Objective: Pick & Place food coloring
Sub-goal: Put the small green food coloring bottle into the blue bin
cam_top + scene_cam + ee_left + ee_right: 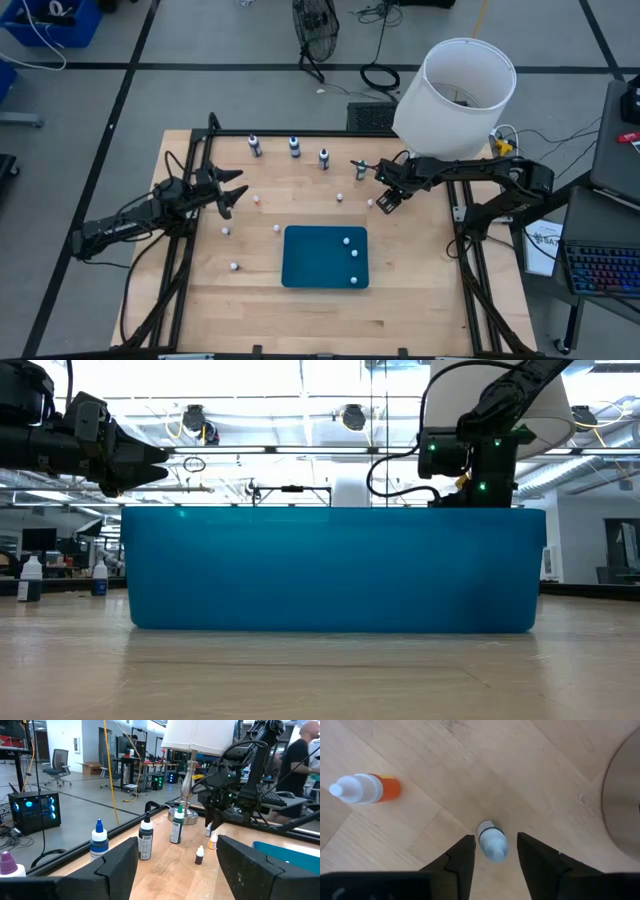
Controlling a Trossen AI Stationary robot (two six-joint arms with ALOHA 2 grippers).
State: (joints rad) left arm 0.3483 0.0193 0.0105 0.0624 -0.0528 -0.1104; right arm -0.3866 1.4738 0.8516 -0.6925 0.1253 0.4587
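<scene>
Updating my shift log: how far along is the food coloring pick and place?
Done: three tiny bottles sit in the blue tray. In hand: the right gripper is open around another tiny bottle on the wood, not yet gripped. Left: several more loose bottles stand scattered on the table. The left gripper waits open at the table's left side.

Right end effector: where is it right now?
In the high view, the right end effector hangs open over a tiny food coloring bottle, right of table centre, near the lamp.
</scene>
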